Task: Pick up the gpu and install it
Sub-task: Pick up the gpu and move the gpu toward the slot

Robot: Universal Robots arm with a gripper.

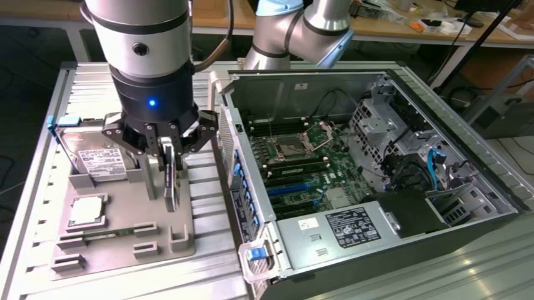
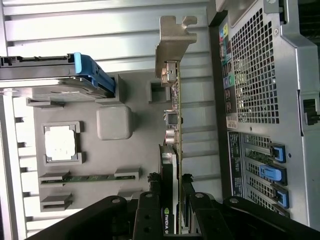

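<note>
- gpu (image 1: 172,187) stands on its edge, upright, over the grey tray (image 1: 125,203), pinched between the two fingers of the gripper (image 1: 169,157), which comes down on it from above.
- The card hangs straight below the tool, its lower edge close to the tray floor; whether it touches there cannot be told.
- In the wrist view the gpu (image 2: 176,145) runs edge-on away from the gripper (image 2: 176,202), its pale metal bracket (image 2: 172,45) at the far end, away from the fingers.
- The fingers (image 2: 146,215) press on the two flat faces of the card at the end opposite the bracket.
- On the exterior view's left of the card, a hard drive (image 1: 99,159) lies at the far end of the tray, a processor chip (image 1: 86,210) nearer, and a memory stick (image 1: 104,234) nearer again.
- On the exterior view's right, just beside the tray, the computer case (image 1: 250,206) lies open on the slatted metal table (image 1: 92,81), its motherboard (image 1: 304,169) exposed.
</note>
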